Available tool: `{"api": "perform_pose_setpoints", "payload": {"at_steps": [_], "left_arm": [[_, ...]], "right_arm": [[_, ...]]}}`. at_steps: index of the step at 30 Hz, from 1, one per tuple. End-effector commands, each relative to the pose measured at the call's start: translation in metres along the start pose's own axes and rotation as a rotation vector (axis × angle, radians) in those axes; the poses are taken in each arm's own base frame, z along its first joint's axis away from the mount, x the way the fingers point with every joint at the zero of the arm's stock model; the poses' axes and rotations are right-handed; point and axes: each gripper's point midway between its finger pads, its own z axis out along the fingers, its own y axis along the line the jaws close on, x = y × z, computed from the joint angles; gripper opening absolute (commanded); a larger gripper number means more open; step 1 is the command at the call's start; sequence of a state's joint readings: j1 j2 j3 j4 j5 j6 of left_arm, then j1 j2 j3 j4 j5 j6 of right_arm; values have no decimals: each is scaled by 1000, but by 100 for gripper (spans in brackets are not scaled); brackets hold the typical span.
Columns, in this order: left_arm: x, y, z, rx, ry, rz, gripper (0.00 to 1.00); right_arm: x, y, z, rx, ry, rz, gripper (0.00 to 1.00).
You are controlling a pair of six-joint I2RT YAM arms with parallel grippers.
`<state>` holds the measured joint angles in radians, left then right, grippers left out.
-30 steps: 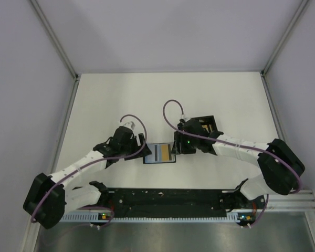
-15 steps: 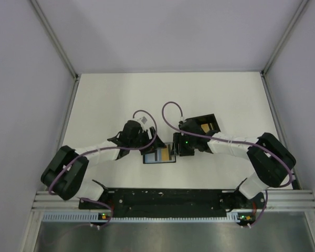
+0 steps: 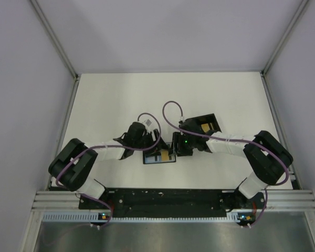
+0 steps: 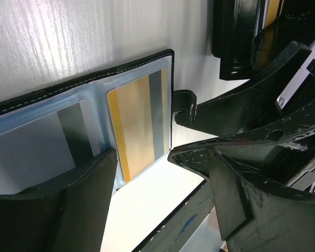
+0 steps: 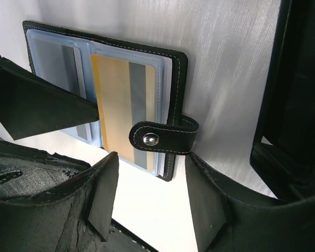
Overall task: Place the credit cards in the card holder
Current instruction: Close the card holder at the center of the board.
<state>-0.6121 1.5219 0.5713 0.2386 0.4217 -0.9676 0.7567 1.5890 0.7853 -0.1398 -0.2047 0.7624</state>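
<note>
The overhead view is evenly and softly lit, with only faint shadows. In both wrist views the worktop [image 4: 68, 31] is streaked with glare at the top, and the right tool [image 5: 150, 176] is rendered dark and slightly blurred.

Open black box [image 3: 213, 124] — gold patch inside — on white table [image 3: 110, 100].

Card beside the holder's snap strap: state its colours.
The card is yellow-gold with a grey stripe, seen best in the right wrist view.
</note>
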Motion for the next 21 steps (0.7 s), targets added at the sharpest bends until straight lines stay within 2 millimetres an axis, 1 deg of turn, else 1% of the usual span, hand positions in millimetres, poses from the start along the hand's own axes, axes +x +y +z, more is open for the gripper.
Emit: {"api": "perform_pose_setpoints", "payload": {"at_steps": [1, 5, 10, 14, 21], "left_arm": [[-9, -8, 2, 3, -38, 21, 74], [-9, -15, 5, 40, -28, 9, 73], [-10, -21, 10, 82, -32, -18, 70], [-12, -27, 13, 104, -37, -25, 67], [-12, -33, 18, 124, -30, -30, 66]], "right_arm": [[-6, 9, 2, -44, -19, -3, 54], [-7, 11, 1, -52, -19, -9, 54], [-7, 14, 1, -65, -11, -24, 53], [-4, 17, 1, -79, -3, -41, 52], [4, 28, 4, -111, 23, -74, 51]]}}
